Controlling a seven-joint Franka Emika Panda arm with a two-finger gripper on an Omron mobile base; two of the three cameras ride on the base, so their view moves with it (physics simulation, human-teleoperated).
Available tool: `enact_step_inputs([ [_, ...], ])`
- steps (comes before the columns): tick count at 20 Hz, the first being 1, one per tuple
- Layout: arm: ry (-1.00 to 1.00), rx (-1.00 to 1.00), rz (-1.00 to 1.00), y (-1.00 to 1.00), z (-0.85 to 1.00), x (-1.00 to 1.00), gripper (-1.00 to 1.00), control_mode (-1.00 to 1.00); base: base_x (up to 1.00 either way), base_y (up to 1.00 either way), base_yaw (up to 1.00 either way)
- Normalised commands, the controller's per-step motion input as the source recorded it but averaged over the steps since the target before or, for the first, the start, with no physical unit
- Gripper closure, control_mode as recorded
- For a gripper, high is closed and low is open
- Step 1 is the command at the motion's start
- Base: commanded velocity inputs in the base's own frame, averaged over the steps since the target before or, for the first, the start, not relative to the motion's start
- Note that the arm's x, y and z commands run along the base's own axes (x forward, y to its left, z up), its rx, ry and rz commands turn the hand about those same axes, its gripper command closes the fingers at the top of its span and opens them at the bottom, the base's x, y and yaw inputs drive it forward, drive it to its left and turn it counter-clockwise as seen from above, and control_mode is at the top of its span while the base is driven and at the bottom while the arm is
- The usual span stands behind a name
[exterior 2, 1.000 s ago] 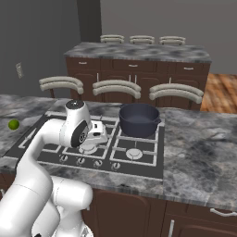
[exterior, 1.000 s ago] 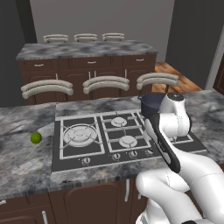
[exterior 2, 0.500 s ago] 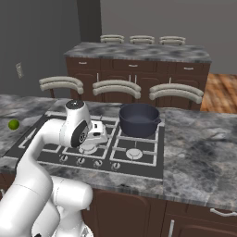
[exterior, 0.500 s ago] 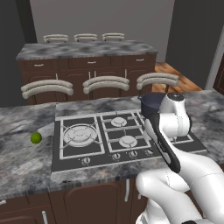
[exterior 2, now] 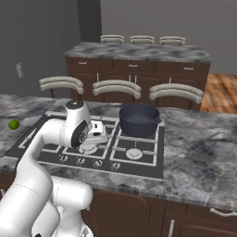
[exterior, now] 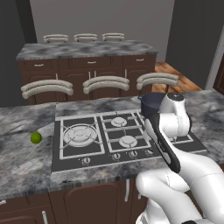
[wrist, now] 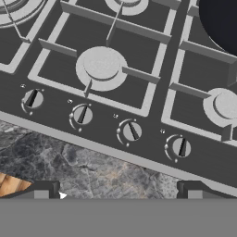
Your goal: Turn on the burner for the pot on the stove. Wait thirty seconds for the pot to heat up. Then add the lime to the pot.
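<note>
Two dark fingertips (wrist: 46, 190) rise at the bottom of the hand view, set wide apart with nothing between them: the gripper (wrist: 118, 190) is fully open and empty, hovering over the grey marbled counter (wrist: 83, 169) at the stove's front edge. Four knobs (wrist: 132, 131) show in a row just beyond it; the right base view also shows four along that strip. One stove (exterior 2: 139, 162) carries five burners, the big ringed one on its left side (exterior: 79, 134). One pot (exterior 2: 139, 120) sits on the back right burner; in the left base view the arm covers most of it, and in the hand view it is only a dark curve cut off at the top right corner. One lime (exterior: 36, 138) lies on the counter left of the stove, well apart from the pot. Past the counter stand three stool backs (exterior 2: 115, 87), then a second counter (exterior: 83, 49) with three more behind it.
</note>
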Motion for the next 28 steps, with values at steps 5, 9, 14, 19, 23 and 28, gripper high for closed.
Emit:
enact_step_inputs([
  [5,0.00,0.00,0.00,0.00,0.00,0.00,-1.00,-1.00,0.00,0.00,0.00],
  [9,0.00,0.00,0.00,0.00,0.00,0.00,-1.00,-1.00,0.00,0.00,0.00],
  [14,0.00,0.00,0.00,0.00,0.00,0.00,-1.00,-1.00,0.00,0.00,0.00],
  [19,0.00,0.00,0.00,0.00,0.00,0.00,-1.00,-1.00,0.00,0.00,0.00],
  [23,0.00,0.00,0.00,0.00,0.00,0.00,-1.00,-1.00,0.00,0.00,0.00],
  [28,0.00,0.00,0.00,0.00,0.00,0.00,-1.00,-1.00,0.00,0.00,0.00],
])
